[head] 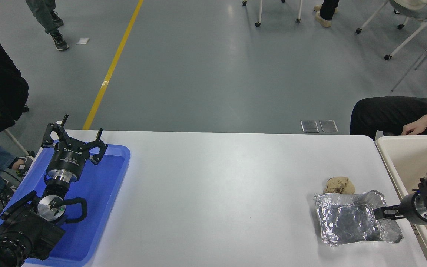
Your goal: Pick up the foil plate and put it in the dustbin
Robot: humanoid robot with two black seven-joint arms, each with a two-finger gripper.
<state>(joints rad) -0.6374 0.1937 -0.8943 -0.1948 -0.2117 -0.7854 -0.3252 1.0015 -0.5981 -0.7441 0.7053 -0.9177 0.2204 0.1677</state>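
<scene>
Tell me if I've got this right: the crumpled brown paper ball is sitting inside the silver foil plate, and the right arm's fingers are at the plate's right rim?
Not quite. In the head view the paper ball sits on the white table just beyond the far edge of the foil plate, not inside it. The rest holds: the right gripper is at the plate's right rim.

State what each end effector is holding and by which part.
Left end effector: open over the blue tray, holding nothing. Right end effector: at foil plate's right rim; a closed grip cannot be told.
</scene>
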